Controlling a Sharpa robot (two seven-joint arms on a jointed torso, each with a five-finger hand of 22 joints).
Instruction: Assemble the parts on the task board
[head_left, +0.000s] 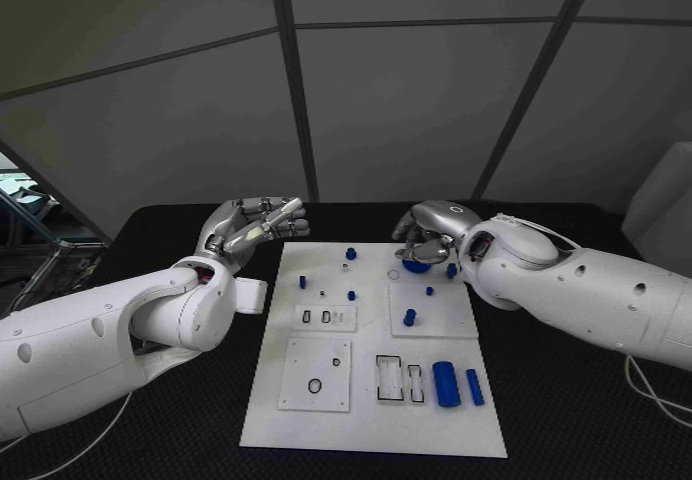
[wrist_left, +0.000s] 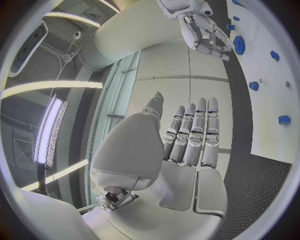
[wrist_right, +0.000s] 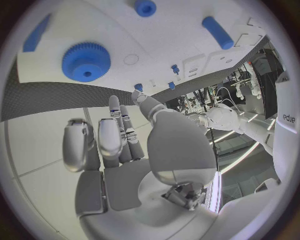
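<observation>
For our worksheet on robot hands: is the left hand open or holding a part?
Open. The left hand holds nothing; its fingers lie straight and apart, raised off the task board.

Dim, cool overhead light, bright strip glare in the left wrist view, and fisheye bending at both wrist rims.

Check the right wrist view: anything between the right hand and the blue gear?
Nothing: in the right wrist view only bare white task board and black table lie between the right hand and the blue gear.

Black table (head_left: 577, 420), grey wall panels (head_left: 404, 100)
</observation>
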